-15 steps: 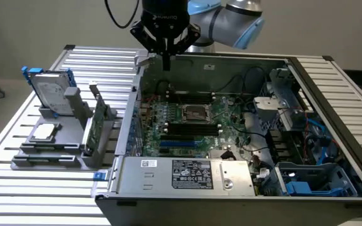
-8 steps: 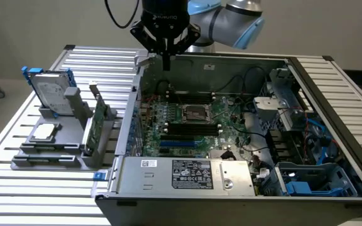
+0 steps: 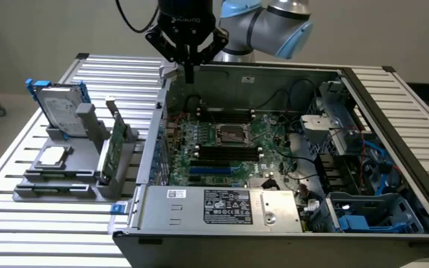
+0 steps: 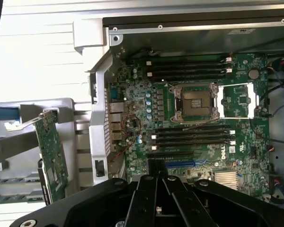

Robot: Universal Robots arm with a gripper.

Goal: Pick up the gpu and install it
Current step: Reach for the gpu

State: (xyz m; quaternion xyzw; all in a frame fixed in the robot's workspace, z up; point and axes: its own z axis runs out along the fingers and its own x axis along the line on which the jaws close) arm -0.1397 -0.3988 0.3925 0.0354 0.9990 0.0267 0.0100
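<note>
The gpu (image 3: 115, 148) stands on edge in a grey holder (image 3: 65, 181) on the exterior view's left of the open computer case (image 3: 199, 215), its green circuit board facing the camera. In the wrist view the gpu (image 4: 53, 156) leans in the same holder beside the case wall. My gripper (image 3: 188, 72) hangs high over the case's back left corner, well apart from the gpu. Its black fingers are shut with nothing between them. From the wrist view my gripper (image 4: 157, 176) points down at the motherboard (image 4: 194, 127) near the blue expansion slot.
A silver hard drive with blue clips (image 3: 60, 106) stands at the back of the holder, and a small square silver chip (image 3: 54, 157) lies on it. Cables and drive cages (image 3: 341, 139) crowd the case's right side. The power supply (image 3: 222, 209) sits along the front.
</note>
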